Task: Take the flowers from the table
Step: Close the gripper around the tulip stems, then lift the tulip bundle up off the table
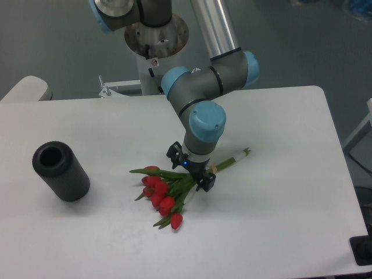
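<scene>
The flowers lie flat on the table, a little left of its middle, red heads fanned toward the near edge and the stems running up and to the right, the cut ends poking out beyond the arm, so the bunch offers its narrow waist, just above the leaves, as the obvious place to take it, and that is exactly where the gripper is hanging, pointed straight down with one finger on the far side of the stems and the other on the near side, straddling them crosswise to their run; that crosswise stance makes sense, I'd say, since closing across the stems gathers them together rather than letting them roll apart. The jaws stand apart, wide enough to take the whole bundle with room to spare, and they hold nothing; the fingertips look low, close to the tabletop, though whether they touch the stems or the surface I cannot tell from this angle. Well off to the left, the black cylinder stands upright, nowhere near the action. Judging by all this, the approach looks nearly finished and the squeeze on the stems is yet to come
</scene>
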Controlling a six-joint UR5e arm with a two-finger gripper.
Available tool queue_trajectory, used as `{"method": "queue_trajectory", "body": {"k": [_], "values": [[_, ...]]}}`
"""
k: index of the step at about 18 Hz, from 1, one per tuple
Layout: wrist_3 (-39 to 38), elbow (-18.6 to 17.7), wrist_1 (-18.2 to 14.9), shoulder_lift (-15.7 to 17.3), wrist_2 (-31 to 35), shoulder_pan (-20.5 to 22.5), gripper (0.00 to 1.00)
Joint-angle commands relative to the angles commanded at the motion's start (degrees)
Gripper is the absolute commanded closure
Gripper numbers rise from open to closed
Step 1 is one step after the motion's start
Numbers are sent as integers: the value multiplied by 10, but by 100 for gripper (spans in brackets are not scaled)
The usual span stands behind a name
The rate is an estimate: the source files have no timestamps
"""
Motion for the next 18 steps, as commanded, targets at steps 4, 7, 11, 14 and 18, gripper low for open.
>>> {"method": "queue_trajectory", "body": {"k": [4, 7, 11, 14, 18], "values": [[-2, -1, 6, -4, 0, -5, 0], [-2, -2, 18, -9, 1, -8, 1], [0, -1, 18, -8, 0, -8, 33], [2, 1, 18, -7, 0, -8, 50], [4, 3, 18, -6, 0, -7, 61]]}}
